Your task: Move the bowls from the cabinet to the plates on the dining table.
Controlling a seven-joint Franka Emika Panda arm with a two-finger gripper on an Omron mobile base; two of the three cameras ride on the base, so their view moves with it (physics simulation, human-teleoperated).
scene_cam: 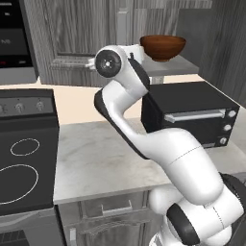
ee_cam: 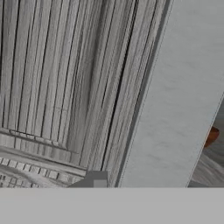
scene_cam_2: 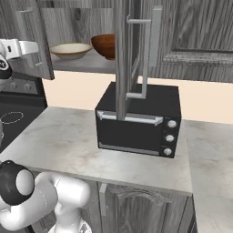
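Two bowls stood on the open cabinet (scene_cam_2: 136, 41) shelf, above a black oven (scene_cam_2: 139, 120) on the bench (scene_cam_2: 54, 141): a dark wood bowl (scene_cam: 162, 47), deep and glossy, and just beside it a cream bowl (scene_cam_2: 70, 50), shallower. Neither had been lifted. Handling, judged: both rigid; wood bowl likely light to moderate and slick from its gloss; cream bowl probably ceramic, heavier, chippable. Best hold for each: pinch across the rim wall, one finger inside and one outside, since the full width looked too broad for the jaws. Gripper: the hand view faced the grey door panel at close range, with a sliver of reddish bowl at its right edge; the fingertips were not clearly visible, so its state could not be told, and nothing appeared held. Plates and table: not catalogued. Writing: faint marks on the appliance panel at upper left, unreadable; no brands legible.
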